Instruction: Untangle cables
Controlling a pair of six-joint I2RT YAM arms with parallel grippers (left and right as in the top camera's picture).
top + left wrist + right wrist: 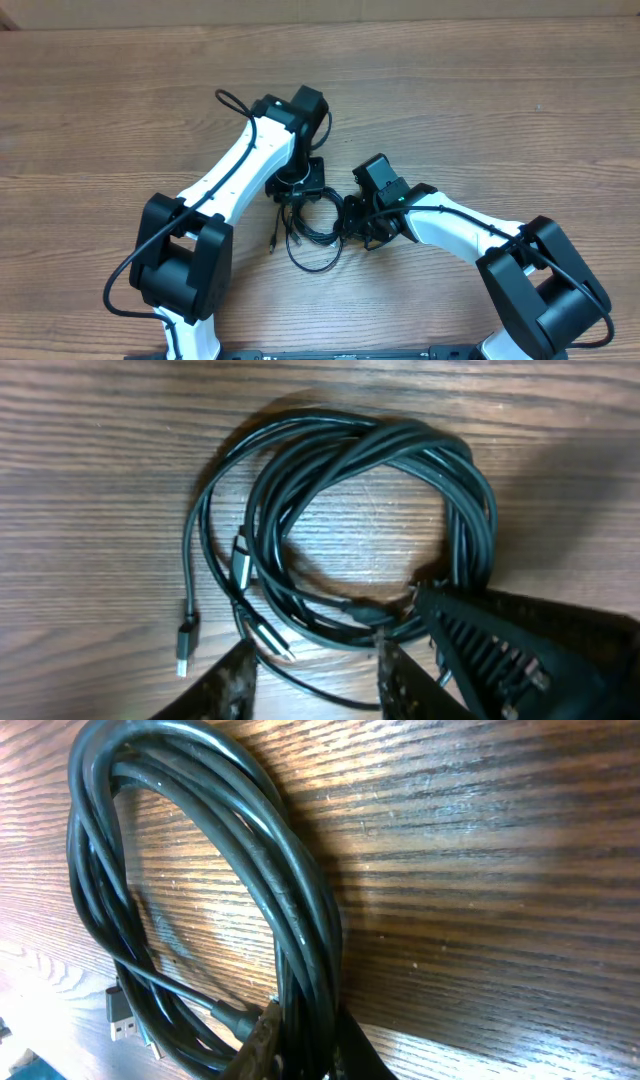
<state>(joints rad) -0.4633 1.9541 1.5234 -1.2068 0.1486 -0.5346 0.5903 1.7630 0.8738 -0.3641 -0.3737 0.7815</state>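
cables [475, 510] sit mid-table [500, 100], between the two arms, bunched into one roughly round coil of several black strands lying flat on the wood

left gripper [315, 682]: jaws apart at a moderate gap, nothing clamped. In its wrist view it's at the near edge of the coil. One thin strand runs across the gap between the fingers, can't tell if it touches either one

right gripper [300, 1055]: jaws narrow, clamped onto the cables. Its wrist view shows the thick bunch of strands running down between the fingers. In the left wrist view its ribbed black finger meets the coil at the loop's lower right

loose ends, left wrist view:
- flat plug [184, 647] lies outside the coil on the left, on a single strand that arcs up and joins the top of the loop
- second plug [243, 560] lies at the loop's left edge, against the strands
- slim tip [270, 640] pokes out just beside one left gripper finger

overhead: the two grippers are near each other with the coil under and between them. One loop trails toward the robot's base, one loose end lies just left of it
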